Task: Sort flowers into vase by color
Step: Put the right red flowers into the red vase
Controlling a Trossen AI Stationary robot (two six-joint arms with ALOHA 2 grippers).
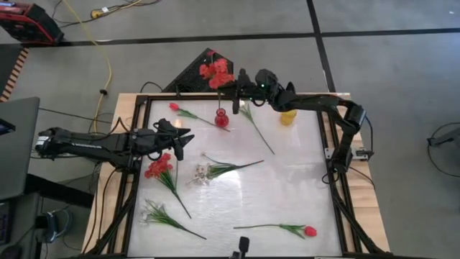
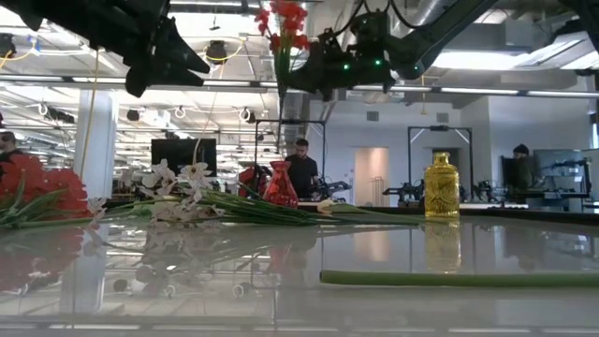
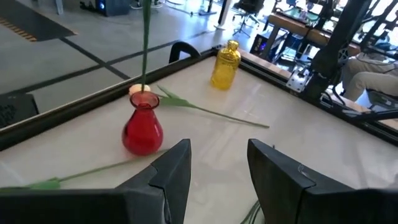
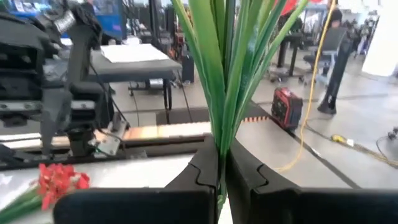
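The right end effector (image 1: 231,91) is gripping a red blossom cluster (image 1: 215,72) by its green stem, fingers clenched tight on it, and is holding it upright over the red vase (image 1: 221,117), with the stem's lower end reaching down to the vase's mouth. The left end effector (image 1: 184,139) is hovering released above the worktop (image 1: 287,187), nothing between its fingers. The red vase is a smooth, glossy bulb with a narrow neck; just beside it a cream-peach tulip (image 1: 253,124) is lying flat. A yellow ribbed bottle-shaped vase (image 1: 288,116) is standing near the right arm. Lying about the shiny white worktop are another red blossom cluster (image 1: 159,166), two red tulips (image 1: 175,107) (image 1: 309,231) and white blossom sprays (image 1: 203,173) (image 1: 154,214).
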